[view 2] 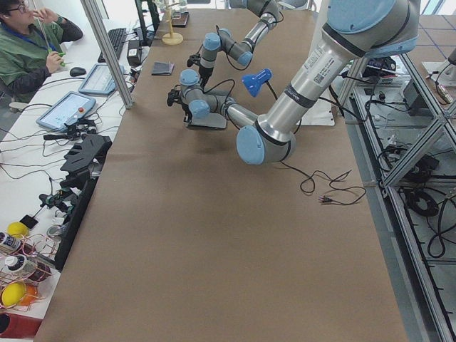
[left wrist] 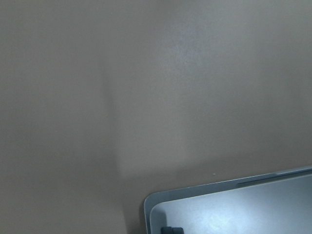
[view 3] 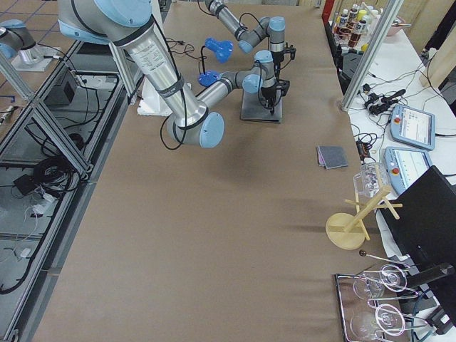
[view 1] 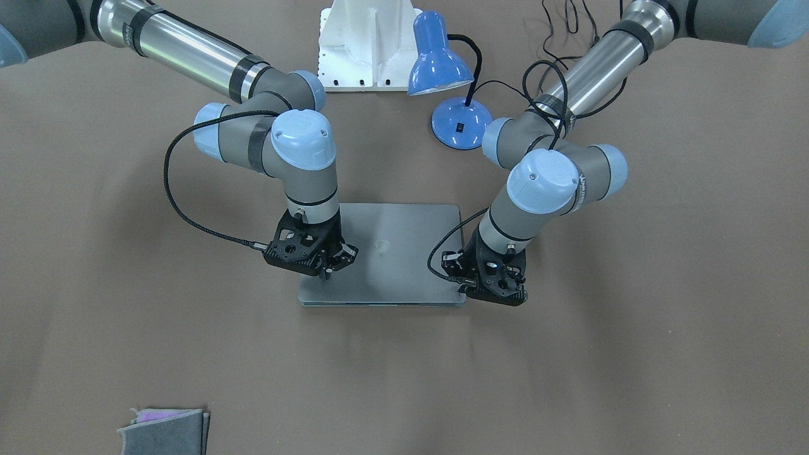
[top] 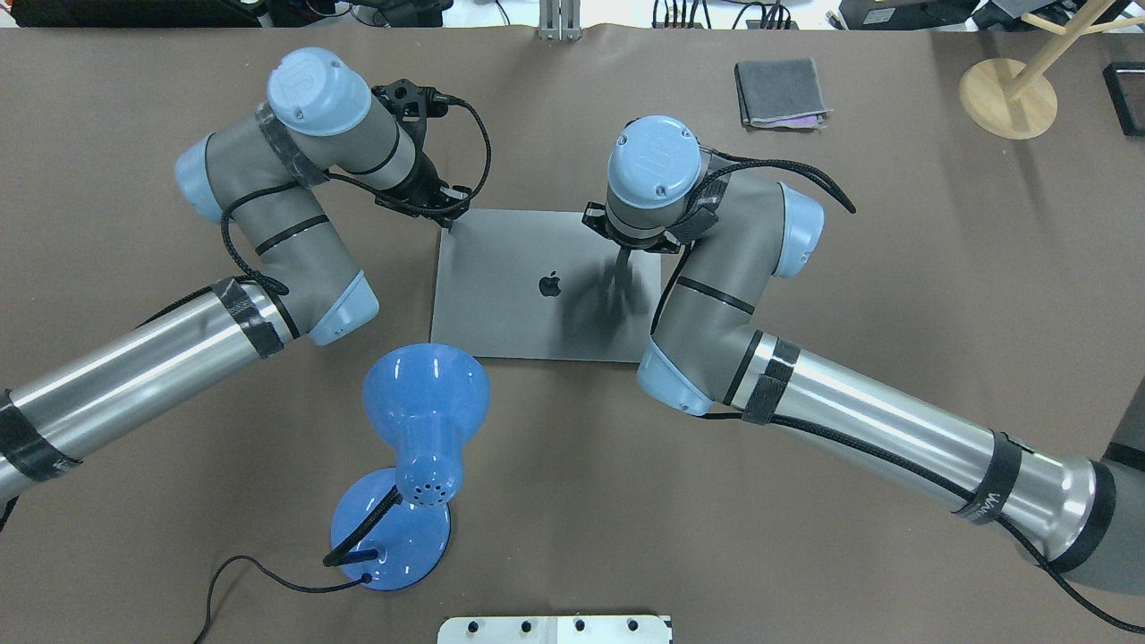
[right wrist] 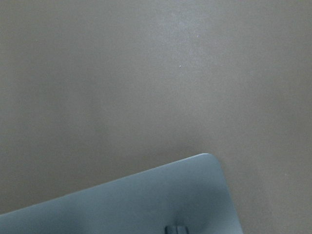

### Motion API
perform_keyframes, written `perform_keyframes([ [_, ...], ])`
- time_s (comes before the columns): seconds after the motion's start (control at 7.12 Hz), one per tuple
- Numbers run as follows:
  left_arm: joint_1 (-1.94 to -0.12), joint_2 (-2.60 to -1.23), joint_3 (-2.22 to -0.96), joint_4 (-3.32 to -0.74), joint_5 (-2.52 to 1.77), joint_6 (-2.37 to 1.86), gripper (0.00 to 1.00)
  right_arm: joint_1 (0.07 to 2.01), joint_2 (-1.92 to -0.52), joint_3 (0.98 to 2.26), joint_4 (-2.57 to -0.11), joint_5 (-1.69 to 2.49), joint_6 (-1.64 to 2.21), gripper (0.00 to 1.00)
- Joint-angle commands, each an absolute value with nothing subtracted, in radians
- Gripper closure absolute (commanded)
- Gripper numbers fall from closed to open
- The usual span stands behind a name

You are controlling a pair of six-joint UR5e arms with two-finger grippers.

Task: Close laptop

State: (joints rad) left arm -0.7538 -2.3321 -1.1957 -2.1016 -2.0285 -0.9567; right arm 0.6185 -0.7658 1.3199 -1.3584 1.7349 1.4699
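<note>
Already the laptop (view 1: 385, 253) lies shut and flat at the centre of the front-facing view, on the brown table (view 1: 632, 347). The right gripper (view 1: 327, 273) stands on its lower left part and the left gripper (view 1: 486, 284) at its lower right corner, probably to press the lid fully home. From overhead, the apple logo (top: 549, 284) faces up. Each gripper tapers to one thin prong, fingers drawn together, holding nothing. Each wrist view shows a lid corner with dark fingertips (left wrist: 170, 229) touching it at the bottom edge.
</note>
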Motion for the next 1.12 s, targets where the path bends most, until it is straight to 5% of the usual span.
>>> perform_keyframes([
  [0.0,-0.736,-2.332,-1.187,-2.103,-2.006,-0.956,1.0,0.62,-0.765,1.319,-1.358,1.735,1.459,1.0],
  [0.56,-0.851,-2.326,-1.363,-1.908,-2.178,-0.886,1.0,0.776,-0.82,1.418,-1.371,1.958,1.341,1.0],
  [0.7,-0.901,-2.324,-1.45,-1.741,-2.215,-0.792,0.8,0.837,-0.93,1.525,-1.371,2.029,1.251,1.0],
  [0.84,-0.94,-2.281,-1.56,-1.614,-2.223,-0.67,0.15,0.889,-1.04,1.628,-1.371,2.064,1.156,0.73],
  [0.98,-0.986,-2.202,-1.689,-1.506,-2.229,-0.578,0.02,0.926,-1.092,1.676,-1.37,2.054,1.125,0.01],
])
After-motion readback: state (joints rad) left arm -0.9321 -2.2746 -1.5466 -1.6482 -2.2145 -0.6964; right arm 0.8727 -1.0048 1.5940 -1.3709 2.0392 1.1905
